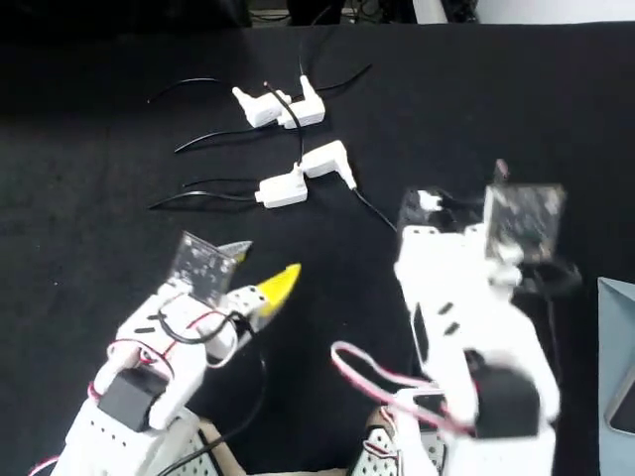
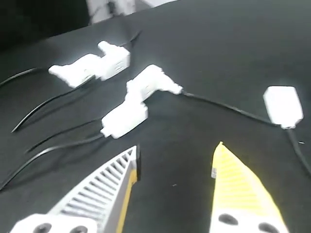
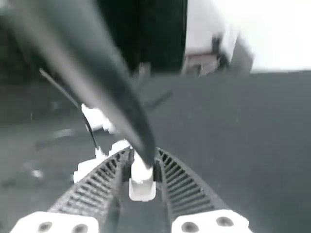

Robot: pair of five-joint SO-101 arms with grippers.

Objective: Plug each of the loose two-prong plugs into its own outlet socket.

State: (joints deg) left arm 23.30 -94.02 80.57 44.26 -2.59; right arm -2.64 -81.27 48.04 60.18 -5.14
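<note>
Two joined white plug-and-socket pairs lie on the black table, one at the back [image 1: 279, 107] [image 2: 92, 68] and one nearer the middle [image 1: 303, 175] [image 2: 136, 102]. A black cord [image 1: 372, 208] runs from the middle pair toward my right gripper [image 1: 425, 203] [image 3: 142, 165]. That gripper is shut on a small white plug [image 3: 142, 183], whose thick cord rises between the fingers. A white plug body [image 2: 283, 104] with a cord also appears off to the side in the left wrist view. My left gripper [image 1: 268, 260] [image 2: 177, 146] stands open and holds nothing, short of the middle pair.
Thin black cords [image 1: 203, 193] trail left from both pairs across the table. A grey-blue box [image 1: 620, 367] sits at the right edge. Bare black cloth [image 1: 119, 238] lies to the left of the left arm.
</note>
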